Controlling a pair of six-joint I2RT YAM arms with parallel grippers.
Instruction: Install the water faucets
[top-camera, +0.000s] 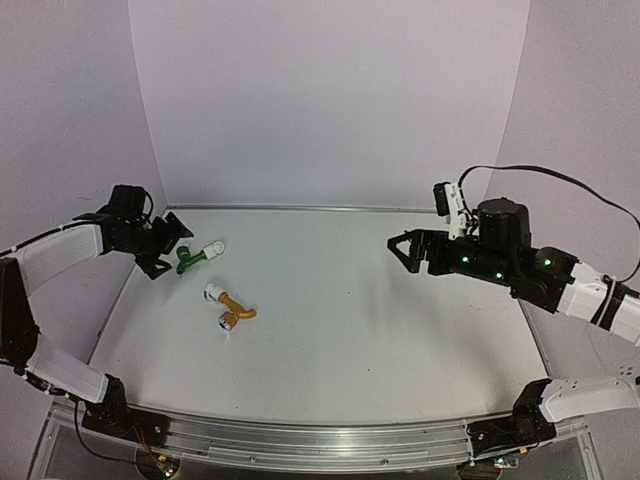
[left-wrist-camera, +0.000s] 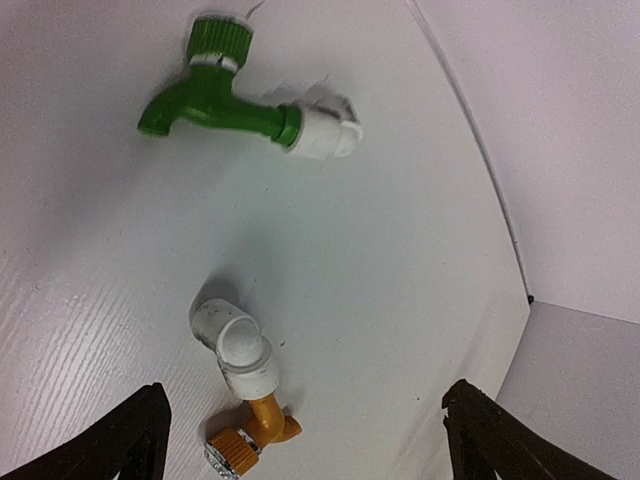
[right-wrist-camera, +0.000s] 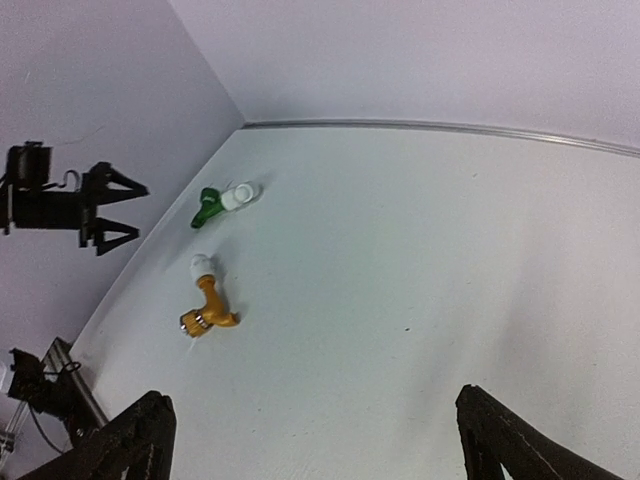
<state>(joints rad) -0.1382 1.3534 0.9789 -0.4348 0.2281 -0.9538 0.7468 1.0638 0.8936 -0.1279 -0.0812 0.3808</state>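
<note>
The green plastic tap with the bent spout and ribbed round knob (top-camera: 186, 263) lies on its side close to the far left corner of the surface. A short white cylindrical fitting (top-camera: 213, 248) sits on its inlet end and points toward the right. A little nearer to me, by the left edge, lies the yellow-gold tap with the silvery knob (top-camera: 237, 315). It is also on its side, with a white elbow fitting (top-camera: 213, 291) joined to its inlet. The two taps lie near each other but do not touch.

The left gripper (top-camera: 172, 248) hovers just beside the green tap on the left-edge side. Its fingers are spread wide with nothing between them, and in its wrist view both taps lie on bare surface out ahead of the fingers. The right gripper (top-camera: 398, 250) hangs well apart over the right half of the surface, spread just as wide and holding nothing.

Each tap looks mated to its white fitting, so I judge the installing to be at or near its end, with the green tap's joint the one in hand. I cannot tell from here whether either joint is fully seated. If one needs more turns, one arm would have to pin the white fitting while the other twists the tap body. Lying loose, the tap would roll or skid rather than turn.

The matt white tabletop (top-camera: 380, 340) shows a faint grain. A metal rail (top-camera: 320, 440) runs along its near edge, and pale lilac-white walls (top-camera: 330, 100) close it in on three sides.
</note>
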